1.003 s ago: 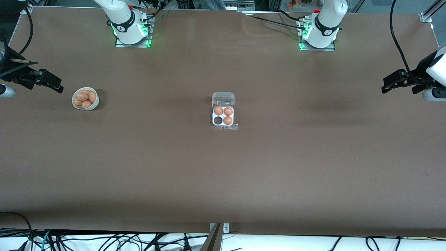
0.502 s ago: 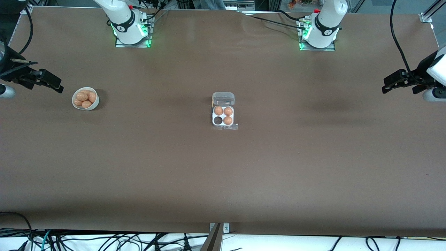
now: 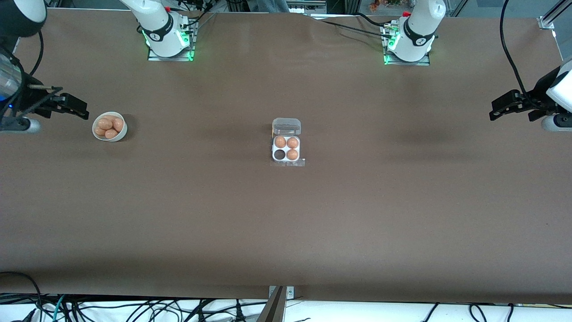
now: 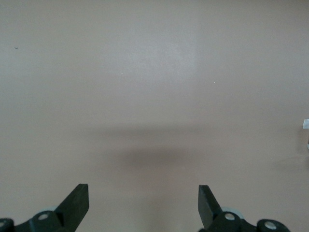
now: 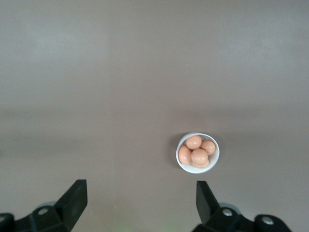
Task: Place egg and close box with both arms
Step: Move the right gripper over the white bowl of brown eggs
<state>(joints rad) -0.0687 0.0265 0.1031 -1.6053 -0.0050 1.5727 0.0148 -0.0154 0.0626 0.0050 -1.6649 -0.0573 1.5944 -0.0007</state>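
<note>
The box sits mid-table, its white tray holding three eggs and one empty cell. Its clear lid lies open on the side toward the robots' bases. Several orange-brown eggs fill a white bowl toward the right arm's end. My right gripper hovers open and empty just outside the bowl. Over bare table at the left arm's end, my left gripper is open and empty, waiting.
The brown tabletop spreads wide around the box. Both arm bases stand along the edge farthest from the front camera. Cables hang below the edge nearest that camera.
The right gripper has shifted slightly toward the bowl and its arm has swung. The left arm has barely moved. Box and eggs are unchanged.
</note>
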